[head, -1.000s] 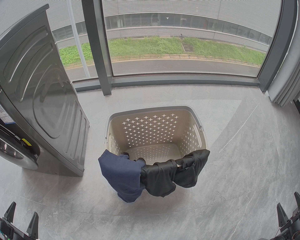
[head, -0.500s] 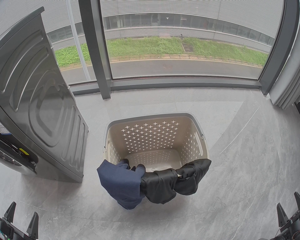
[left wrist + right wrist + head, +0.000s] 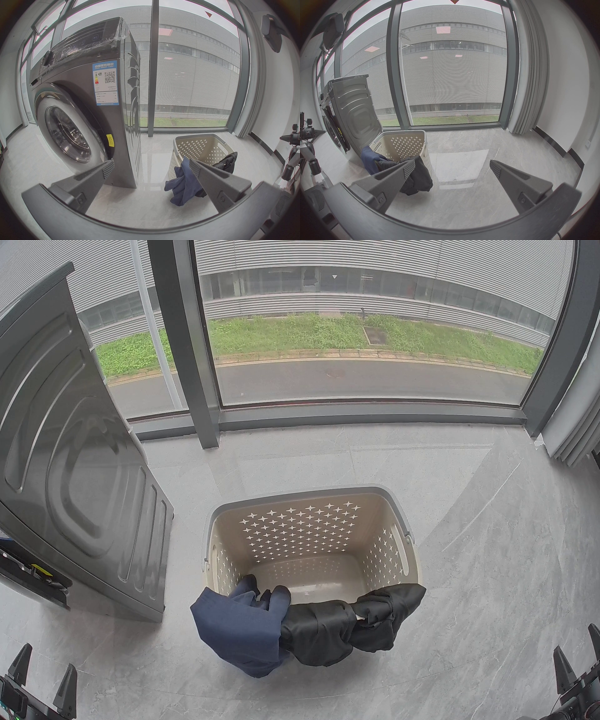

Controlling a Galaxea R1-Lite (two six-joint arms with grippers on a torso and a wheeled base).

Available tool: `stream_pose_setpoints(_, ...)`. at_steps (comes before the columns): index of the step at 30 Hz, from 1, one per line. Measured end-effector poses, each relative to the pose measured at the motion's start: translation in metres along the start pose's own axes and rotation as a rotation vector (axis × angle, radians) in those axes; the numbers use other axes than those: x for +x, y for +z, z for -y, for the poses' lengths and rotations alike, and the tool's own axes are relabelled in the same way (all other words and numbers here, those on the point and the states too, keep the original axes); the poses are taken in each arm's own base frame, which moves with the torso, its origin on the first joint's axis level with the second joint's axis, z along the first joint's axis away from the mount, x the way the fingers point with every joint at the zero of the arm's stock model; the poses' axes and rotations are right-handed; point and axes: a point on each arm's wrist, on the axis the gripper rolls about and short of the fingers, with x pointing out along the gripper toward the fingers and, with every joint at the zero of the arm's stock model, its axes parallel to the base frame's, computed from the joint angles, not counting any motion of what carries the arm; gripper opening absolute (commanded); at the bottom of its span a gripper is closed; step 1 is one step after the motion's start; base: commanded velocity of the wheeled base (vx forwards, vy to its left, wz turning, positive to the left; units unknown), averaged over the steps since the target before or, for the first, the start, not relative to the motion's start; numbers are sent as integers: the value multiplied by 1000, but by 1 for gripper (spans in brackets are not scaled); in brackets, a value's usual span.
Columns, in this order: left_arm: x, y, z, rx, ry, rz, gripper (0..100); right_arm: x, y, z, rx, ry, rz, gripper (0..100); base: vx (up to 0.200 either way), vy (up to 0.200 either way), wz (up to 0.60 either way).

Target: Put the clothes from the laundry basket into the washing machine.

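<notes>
A beige laundry basket (image 3: 306,493) stands on the grey floor in the middle of the head view. Over its near rim hang a navy blue garment (image 3: 240,627) and two black garments (image 3: 322,630) (image 3: 387,612). The grey washing machine (image 3: 75,471) stands to the left, its round door (image 3: 67,134) ajar. My left gripper (image 3: 45,662) is low at the near left, open and holding nothing. My right gripper (image 3: 576,643) is at the near right, likewise open and holding nothing. Both are well short of the basket (image 3: 203,147) (image 3: 403,145).
A tall window with dark frames (image 3: 187,346) runs behind the basket. A grey curtain (image 3: 531,78) hangs at the far right. Bare floor (image 3: 487,540) stretches to the right of the basket and between basket and washer.
The whole head view has shifted: basket and washer now sit lower and nearer in the picture, so the camera has moved. Both grippers have moved along with it and stay open.
</notes>
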Motion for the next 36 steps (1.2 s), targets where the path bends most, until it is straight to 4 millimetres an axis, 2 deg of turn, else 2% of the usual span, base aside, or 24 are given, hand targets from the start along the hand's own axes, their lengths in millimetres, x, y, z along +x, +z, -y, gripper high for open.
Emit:
stream_pose_setpoints(15,0,0,0,0,0,0,100,0,0,0,0,0,0,100,0,0,0)
stream_pose_setpoints(21,0,0,0,0,0,0,100,0,0,0,0,0,0,100,200,0,0)
stream_pose_setpoints(30,0,0,0,0,1,0,100,0,0,0,0,0,0,100,0,0,0)
stream_pose_setpoints(36,0,0,0,1,1,0,100,0,0,0,0,0,0,100,0,-200,0)
